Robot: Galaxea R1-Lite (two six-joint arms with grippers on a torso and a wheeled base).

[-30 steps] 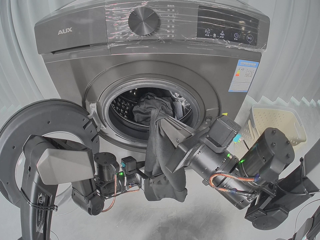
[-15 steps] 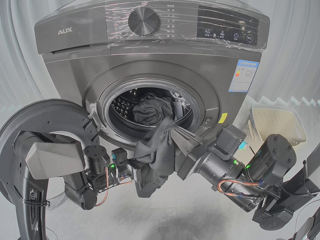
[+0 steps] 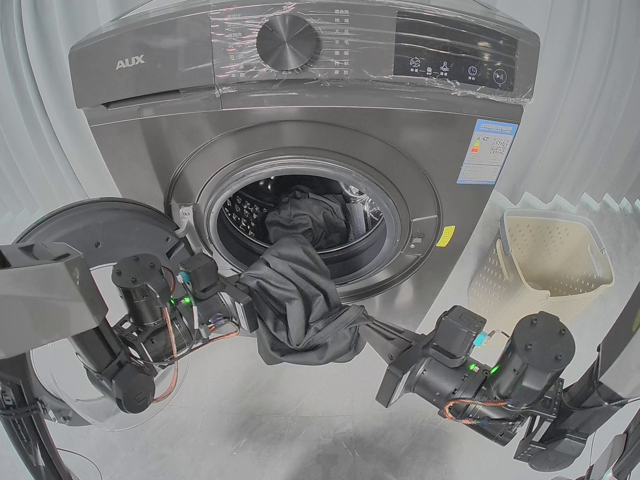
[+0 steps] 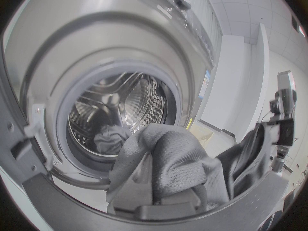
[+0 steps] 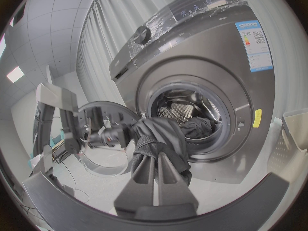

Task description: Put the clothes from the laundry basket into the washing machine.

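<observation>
A dark grey garment point(image 3: 300, 301) hangs bunched just below the washing machine's point(image 3: 300, 121) round opening, its upper edge held up in front of the lower rim. My left gripper point(image 3: 248, 301) holds its left side, fingers buried in the cloth point(image 4: 173, 164). Low and to the right, my right gripper point(image 3: 363, 321) is shut on the other end, with both fingers point(image 5: 146, 174) pinched on the fabric point(image 5: 160, 135). More dark clothes point(image 3: 307, 215) lie inside the drum point(image 4: 128, 103). The cream laundry basket point(image 3: 553, 261) stands to the right of the machine.
The machine's round door point(image 3: 100, 235) is swung open to the left, behind my left arm. Grey floor point(image 3: 267, 428) lies in front of the machine. Pale curtains point(image 3: 587, 101) hang behind it.
My right gripper has dropped and pulled back from the opening with the garment. My left gripper has risen toward the lower left rim, so the cloth went from hanging long to bunched.
</observation>
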